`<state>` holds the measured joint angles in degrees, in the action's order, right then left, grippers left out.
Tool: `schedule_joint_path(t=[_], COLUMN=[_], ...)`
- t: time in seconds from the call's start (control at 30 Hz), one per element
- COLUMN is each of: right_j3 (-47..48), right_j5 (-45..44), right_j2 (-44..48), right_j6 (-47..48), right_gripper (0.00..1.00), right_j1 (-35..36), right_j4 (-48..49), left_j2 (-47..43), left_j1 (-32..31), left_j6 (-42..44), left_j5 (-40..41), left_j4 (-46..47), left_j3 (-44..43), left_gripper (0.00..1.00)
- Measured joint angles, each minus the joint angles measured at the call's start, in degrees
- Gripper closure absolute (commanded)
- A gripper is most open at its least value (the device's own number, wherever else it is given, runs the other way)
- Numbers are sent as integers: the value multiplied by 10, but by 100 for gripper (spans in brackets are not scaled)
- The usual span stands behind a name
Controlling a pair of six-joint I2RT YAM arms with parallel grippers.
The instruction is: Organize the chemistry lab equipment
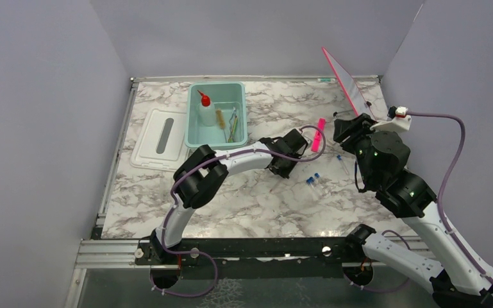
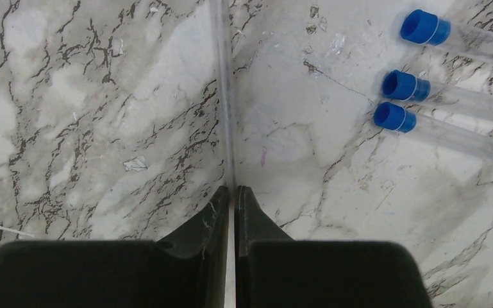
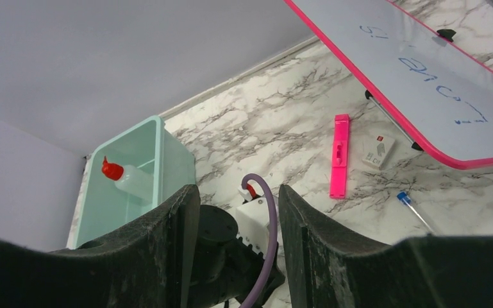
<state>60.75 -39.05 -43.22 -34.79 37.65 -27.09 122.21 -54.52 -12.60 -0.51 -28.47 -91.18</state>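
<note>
Centrally, we see the left gripper with jaws pressed together on a thin clear rod lying on the marble table. Three blue-capped vials lie nearby. The right gripper hangs with jaws apart, empty, above the pink strip and tilted whiteboard.

We get bright, even light from overhead; shadows under the arms on the table are soft, and a glare patch sits at its near edge. Up close the vials are sharp, the clear rod faint against marble, the left fingers dark and featureless.
</note>
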Motion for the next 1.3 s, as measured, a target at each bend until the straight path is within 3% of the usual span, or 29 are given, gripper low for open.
schedule_joint_path(t=[0.37, 0.77, 1.1, 1.3], right_j3=[-1, -2, -2, -2], right_j5=[-7, -7, -5, 0], right_j2=[2, 6, 1, -10], right_j6=[19, 25, 23, 18], right_gripper=[47, 47, 47, 47], right_j1=[0, 0, 0, 0], right_j4=[8, 23, 25, 24], left_j2=[-20, -200, -296, -306], left_j1=[-1, 13, 130, 195], left_j6=[9, -1, -71, -112], left_j5=[45, 145, 190, 196], left_j4=[-12, 17, 32, 27], left_j3=[-1, -35, -8, 35], left_gripper=[100, 100, 100, 100])
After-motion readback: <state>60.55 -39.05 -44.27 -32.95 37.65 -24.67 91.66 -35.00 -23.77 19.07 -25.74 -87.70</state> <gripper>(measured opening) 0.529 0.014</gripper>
